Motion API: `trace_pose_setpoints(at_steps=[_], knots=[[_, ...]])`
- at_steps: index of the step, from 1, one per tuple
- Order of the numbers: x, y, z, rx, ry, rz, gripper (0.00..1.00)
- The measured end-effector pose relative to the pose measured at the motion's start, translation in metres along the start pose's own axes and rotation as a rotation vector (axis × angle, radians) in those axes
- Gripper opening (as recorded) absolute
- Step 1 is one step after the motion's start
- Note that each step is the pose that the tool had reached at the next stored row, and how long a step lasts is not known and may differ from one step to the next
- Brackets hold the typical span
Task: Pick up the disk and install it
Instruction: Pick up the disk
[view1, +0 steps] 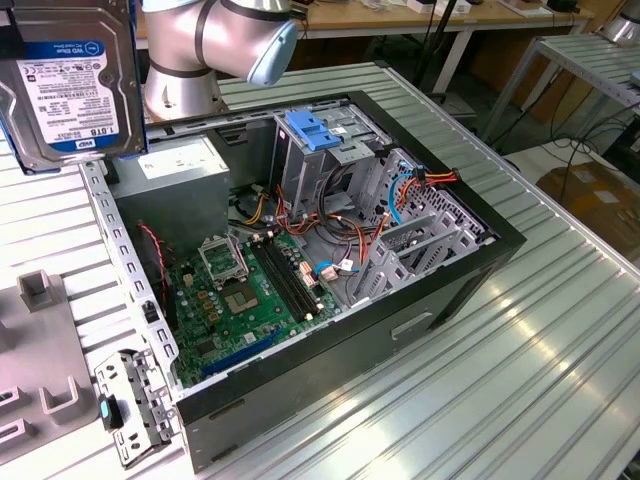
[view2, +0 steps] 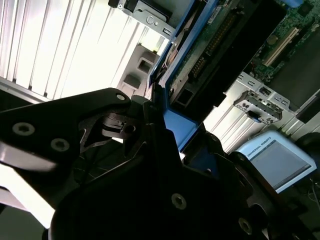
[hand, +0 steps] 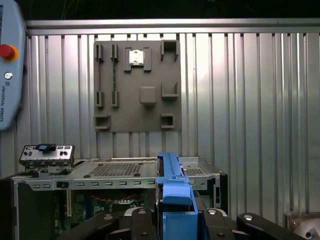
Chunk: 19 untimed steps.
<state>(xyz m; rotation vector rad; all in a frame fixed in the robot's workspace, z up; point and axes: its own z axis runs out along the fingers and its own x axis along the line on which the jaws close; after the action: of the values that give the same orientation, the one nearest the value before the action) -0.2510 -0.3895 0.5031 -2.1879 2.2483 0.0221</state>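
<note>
The disk (view1: 70, 80) hangs high at the exterior view's left, close to the camera, its white label with blue band and blue stripe facing out. It is in the air, above and to the left of the open computer case (view1: 400, 330). In both wrist views my gripper (hand: 175, 217) is shut on the disk (hand: 172, 180), the black fingers (hand: 142, 220) clamping its blue side rail on edge. The second wrist view shows the disk's dark underside (view2: 220, 45) reaching out from my gripper (view2: 165, 125).
Inside the case are a metal drive cage with a blue latch (view1: 315, 135), a grey power-supply box (view1: 180, 165), a motherboard (view1: 240, 290) and loose cables. A grey fixture plate (view1: 40, 340) and a metal bracket (view1: 135, 400) lie on the ribbed table. The arm's base (view1: 190, 50) stands behind the case.
</note>
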Motion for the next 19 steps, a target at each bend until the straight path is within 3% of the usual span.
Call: trace_pose_setpoints(at_steps=[1, 6, 16, 19], knots=[[0.004, -0.0012, -0.0001, 0.0, 0.0, 0.0, 0.37], [0.011, -0.0068, -0.0001, 0.0, 0.0, 0.0, 0.37], [0.0123, -0.0258, -0.0002, -0.0001, 0.0001, 0.0, 0.37], [0.0124, -0.0387, -0.0003, -0.0002, 0.0, 0.0, 0.37]])
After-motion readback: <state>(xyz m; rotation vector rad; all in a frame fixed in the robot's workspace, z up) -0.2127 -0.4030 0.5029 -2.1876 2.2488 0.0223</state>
